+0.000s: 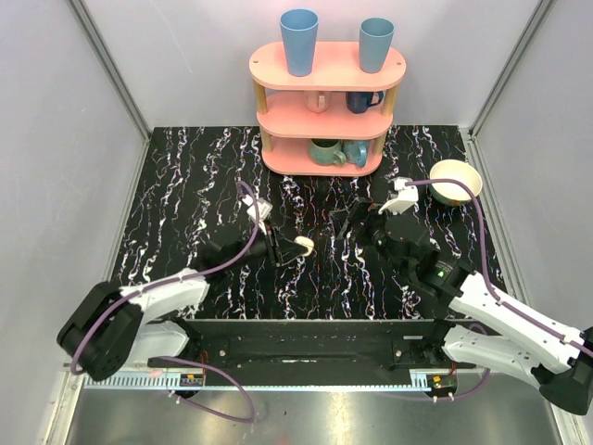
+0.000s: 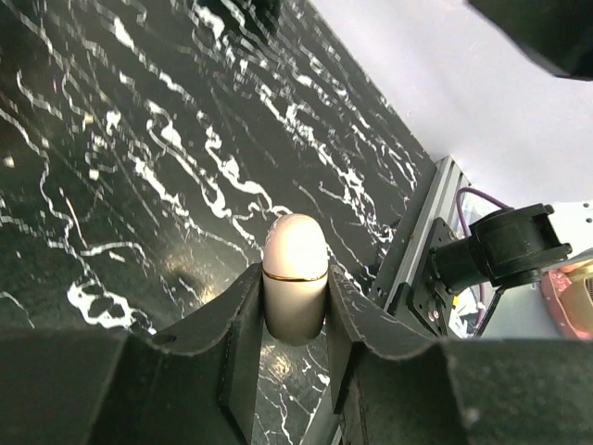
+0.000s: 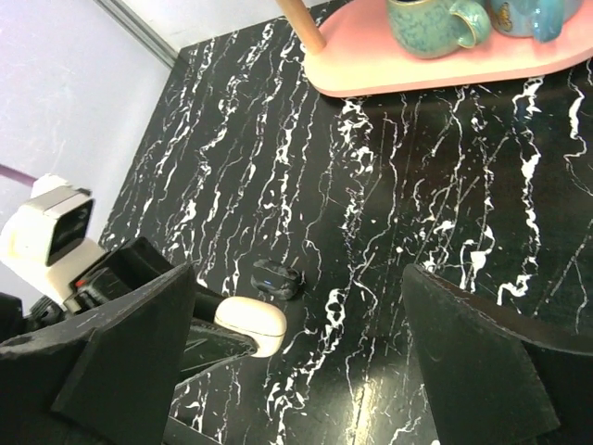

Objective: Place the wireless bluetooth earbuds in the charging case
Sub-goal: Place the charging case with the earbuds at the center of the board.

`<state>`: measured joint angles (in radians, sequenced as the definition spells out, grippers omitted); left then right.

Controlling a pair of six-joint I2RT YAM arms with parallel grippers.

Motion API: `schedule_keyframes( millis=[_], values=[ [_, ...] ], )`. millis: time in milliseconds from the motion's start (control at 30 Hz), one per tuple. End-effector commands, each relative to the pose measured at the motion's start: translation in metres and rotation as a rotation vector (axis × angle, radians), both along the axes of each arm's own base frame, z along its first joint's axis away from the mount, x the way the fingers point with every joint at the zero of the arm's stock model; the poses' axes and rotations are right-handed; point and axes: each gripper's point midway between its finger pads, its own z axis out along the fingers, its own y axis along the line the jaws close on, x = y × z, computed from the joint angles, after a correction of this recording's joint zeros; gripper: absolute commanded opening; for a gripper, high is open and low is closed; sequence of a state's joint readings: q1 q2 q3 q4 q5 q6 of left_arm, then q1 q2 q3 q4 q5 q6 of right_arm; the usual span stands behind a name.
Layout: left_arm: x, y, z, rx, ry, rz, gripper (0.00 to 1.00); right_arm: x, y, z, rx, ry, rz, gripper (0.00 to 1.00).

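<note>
The charging case (image 2: 295,241) is pinched between the two fingers of the left hand (image 2: 295,273), near the middle of the black marbled desk (image 1: 185,185). Its long axis is laid along the fingers, with the rounded end pointing away from the wrist. A thin gold seam is seen running across it from finger to finger, so the lid is judged to be shut. Whether its underside touches the desk cannot be told. The right hand (image 3: 298,273) is spread wide with nothing held between its fingers. It is turned towards the case from the opposite side, so the case lies ahead of it and a little to the left in its own wrist view. A small dark object (image 3: 276,278) lies on the desk just beside the free end of the case, between the two hands. Whether it is one of the earbuds cannot be told, and no white earbuds are made out in any view. Since the left hand is occupied with holding, the right arm is judged the one free to work. The lid is reached from that side, across the seam, before anything can be seated.
</note>
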<state>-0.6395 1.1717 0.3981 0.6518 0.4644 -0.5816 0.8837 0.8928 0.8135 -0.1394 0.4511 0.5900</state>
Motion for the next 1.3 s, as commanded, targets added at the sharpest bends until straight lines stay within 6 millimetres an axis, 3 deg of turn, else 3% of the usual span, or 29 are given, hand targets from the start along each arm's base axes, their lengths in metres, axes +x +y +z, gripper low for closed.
schedule_keyframes(
  millis=[0, 333, 600, 767, 800, 967, 1100, 1267],
  values=[
    [0.01, -0.016, 0.026, -0.121, 0.042, -0.012, 0.0, 0.0, -0.013, 0.004, 0.008, -0.014, -0.052, 1.0],
    [0.031, -0.035, -0.024, -0.091, 0.208, 0.084, 0.0, 0.0, -0.011, -0.003, -0.014, -0.009, -0.041, 1.0],
    [0.033, -0.052, -0.057, -0.091, 0.31, 0.148, 0.0, -0.008, -0.018, -0.001, 0.003, -0.024, -0.026, 1.0],
    [0.032, -0.062, -0.065, -0.153, 0.371, 0.136, 0.0, -0.01, -0.024, 0.0, 0.004, -0.033, -0.039, 1.0],
    [0.031, -0.062, -0.075, -0.148, 0.392, 0.139, 0.0, -0.011, -0.025, 0.0, 0.001, -0.036, -0.038, 1.0],
    [0.03, -0.064, -0.078, -0.172, 0.404, 0.14, 0.0, -0.011, -0.027, 0.003, -0.004, -0.042, -0.045, 1.0],
    [0.03, -0.066, -0.086, -0.171, 0.429, 0.143, 0.08, -0.01, -0.026, 0.002, -0.008, -0.038, -0.045, 1.0],
    [0.03, -0.066, -0.099, -0.159, 0.453, 0.152, 0.11, -0.007, -0.027, 0.002, -0.02, -0.038, -0.057, 1.0]
  ],
)
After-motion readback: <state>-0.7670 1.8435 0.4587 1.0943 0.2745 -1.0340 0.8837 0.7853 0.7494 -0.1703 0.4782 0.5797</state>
